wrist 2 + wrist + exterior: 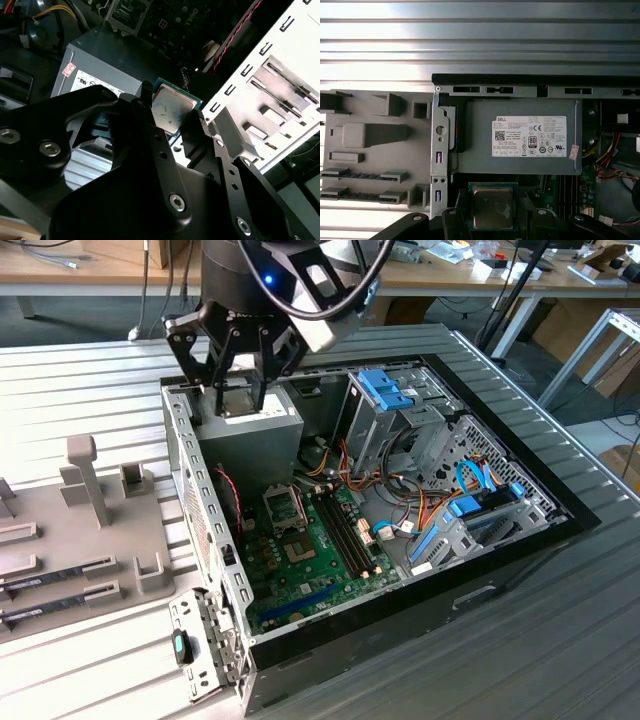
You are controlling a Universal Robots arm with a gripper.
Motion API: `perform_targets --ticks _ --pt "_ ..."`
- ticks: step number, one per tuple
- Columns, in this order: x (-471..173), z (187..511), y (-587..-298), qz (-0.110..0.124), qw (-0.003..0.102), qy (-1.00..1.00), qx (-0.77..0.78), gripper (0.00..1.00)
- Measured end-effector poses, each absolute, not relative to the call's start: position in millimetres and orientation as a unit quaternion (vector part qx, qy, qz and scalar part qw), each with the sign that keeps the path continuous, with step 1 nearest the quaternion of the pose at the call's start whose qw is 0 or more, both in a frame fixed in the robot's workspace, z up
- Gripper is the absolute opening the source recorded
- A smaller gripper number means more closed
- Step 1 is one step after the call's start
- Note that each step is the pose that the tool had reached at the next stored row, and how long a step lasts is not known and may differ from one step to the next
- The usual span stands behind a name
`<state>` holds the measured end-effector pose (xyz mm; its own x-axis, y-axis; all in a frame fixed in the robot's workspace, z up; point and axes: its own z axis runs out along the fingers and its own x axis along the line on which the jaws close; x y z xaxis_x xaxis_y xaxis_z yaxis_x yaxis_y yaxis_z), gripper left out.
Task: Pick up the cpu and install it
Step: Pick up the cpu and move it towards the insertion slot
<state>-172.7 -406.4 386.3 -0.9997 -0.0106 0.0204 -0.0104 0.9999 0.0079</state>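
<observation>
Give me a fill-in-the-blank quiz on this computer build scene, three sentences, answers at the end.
The black pincer is ____ on the small square silver-topped cpu. The rim around the cpu's top is ____. The long dark memory sticks lie on the grey tray at the exterior view's ____.
Answers: shut, green, left.

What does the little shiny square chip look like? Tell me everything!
The cpu is a small flat square with a shiny silver metal top, slightly smudged, and a green rim. The gripper pinches two opposite edges between black fingers, holding it in the air over the grey power supply of the open computer case.
</observation>
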Motion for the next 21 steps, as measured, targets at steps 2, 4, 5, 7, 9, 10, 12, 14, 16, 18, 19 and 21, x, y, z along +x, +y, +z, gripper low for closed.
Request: perform_targets --ticks 2,4,5,7,9,10,12,14,16,18,19,21 --pt "-170.7 386.2 -408.4 -0.004 0.01 -1.0 0.005 0.47" --pt "-168.0 386.1 -410.7 -0.004 0.01 -1.0 0.005 0.47" --pt "-166.1 386.0 -411.5 -0.004 0.01 -1.0 0.005 0.47" --pt "-161.7 385.8 -413.3 -0.004 0.011 -1.0 0.005 0.47" --pt "-158.1 385.5 -414.5 -0.004 0.011 -1.0 0.005 0.47" --pt "-155.6 385.3 -415.4 -0.004 0.011 -1.0 0.005 0.47" --pt "-151.3 385.1 -417.0 -0.004 0.012 -1.0 0.005 0.47" --pt "-148.6 384.8 -418.0 -0.004 0.012 -1.0 0.005 0.47" --pt "-146.2 384.5 -419.1 -0.004 0.012 -1.0 0.005 0.47" --pt "-143.3 384.1 -420.4 -0.004 0.012 -1.0 0.005 0.47" --pt "-141.5 383.9 -421.2 -0.004 0.012 -1.0 0.005 0.47" --pt "-139.2 383.6 -422.2 -0.004 0.012 -1.0 0.005 0.47"
